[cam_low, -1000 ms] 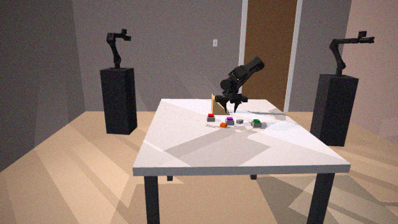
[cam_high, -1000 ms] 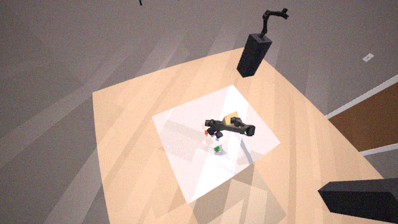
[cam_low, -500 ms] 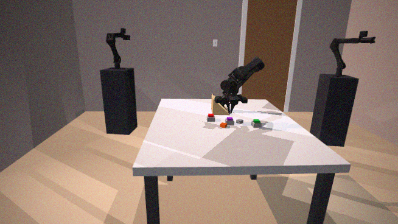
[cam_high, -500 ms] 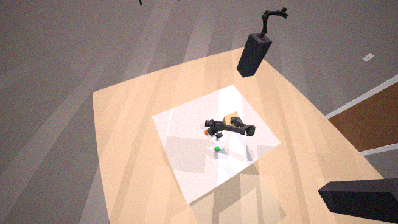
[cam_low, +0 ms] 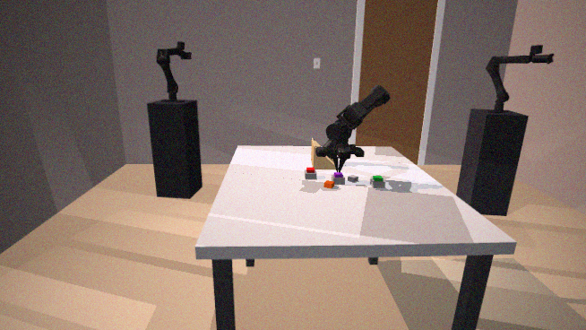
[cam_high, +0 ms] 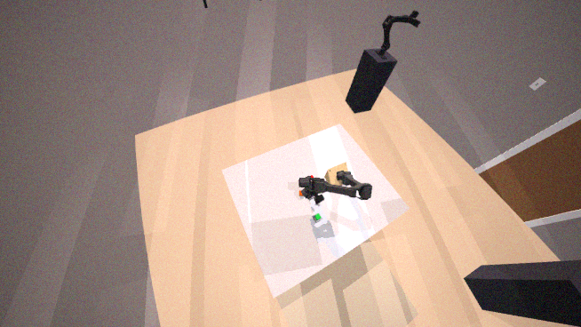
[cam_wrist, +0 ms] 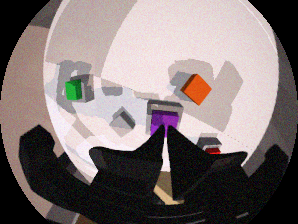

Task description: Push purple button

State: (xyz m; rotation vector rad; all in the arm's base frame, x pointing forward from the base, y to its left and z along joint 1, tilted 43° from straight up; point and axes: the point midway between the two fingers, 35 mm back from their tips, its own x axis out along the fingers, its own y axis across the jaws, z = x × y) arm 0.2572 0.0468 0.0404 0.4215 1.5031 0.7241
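With its jaws drawn nearly together on nothing, forming one blunt tip to push with, the gripper (cam_low: 338, 169) hangs directly over the purple button (cam_low: 338, 175), which sits between the red button (cam_low: 310, 170) and grey block (cam_low: 353, 178).

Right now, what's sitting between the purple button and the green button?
A small grey block lies on the white table between the purple button and the green button; the exterior view shows it best.
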